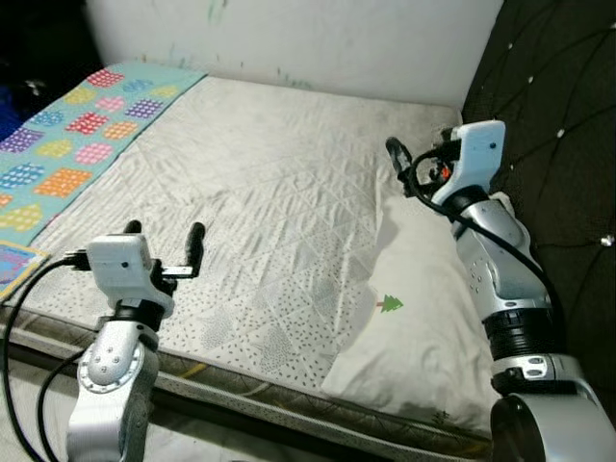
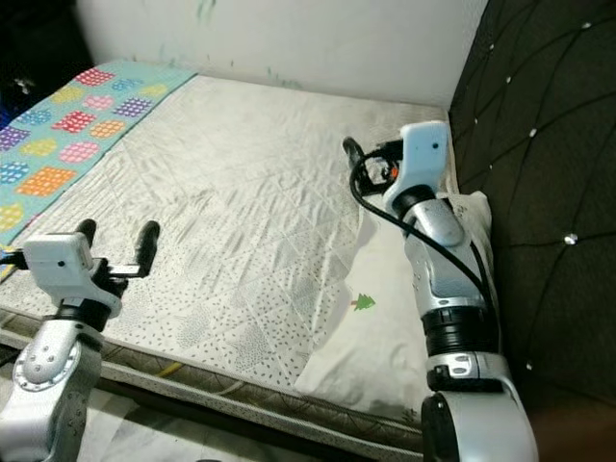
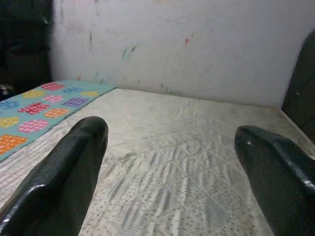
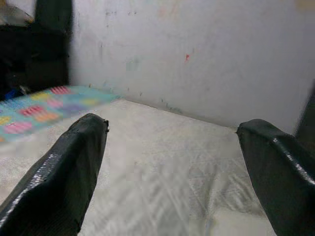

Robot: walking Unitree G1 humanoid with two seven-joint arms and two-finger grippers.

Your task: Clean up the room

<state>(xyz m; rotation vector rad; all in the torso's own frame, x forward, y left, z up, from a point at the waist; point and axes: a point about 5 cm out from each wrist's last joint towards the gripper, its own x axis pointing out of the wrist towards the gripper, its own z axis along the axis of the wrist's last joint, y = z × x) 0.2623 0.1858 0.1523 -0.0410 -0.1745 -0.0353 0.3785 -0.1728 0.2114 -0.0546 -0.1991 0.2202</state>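
Note:
A white quilted cover (image 1: 260, 192) lies spread over the bed. At the right side rests a white pillow (image 1: 423, 318) with a small green tree print (image 1: 390, 304). My left gripper (image 1: 165, 231) hovers over the bed's near edge, open, with nothing between its fingers (image 3: 64, 172). My right gripper (image 1: 409, 159) is raised above the pillow's far end, close to the headboard, and it too is open and empty (image 4: 172, 128).
A turquoise blanket (image 1: 77, 125) with coloured squares covers the bed's left side. A dark padded headboard (image 1: 558, 115) stands along the right. A white wall (image 1: 318, 38) closes off the far side. The mattress edge (image 1: 250, 385) runs just in front of me.

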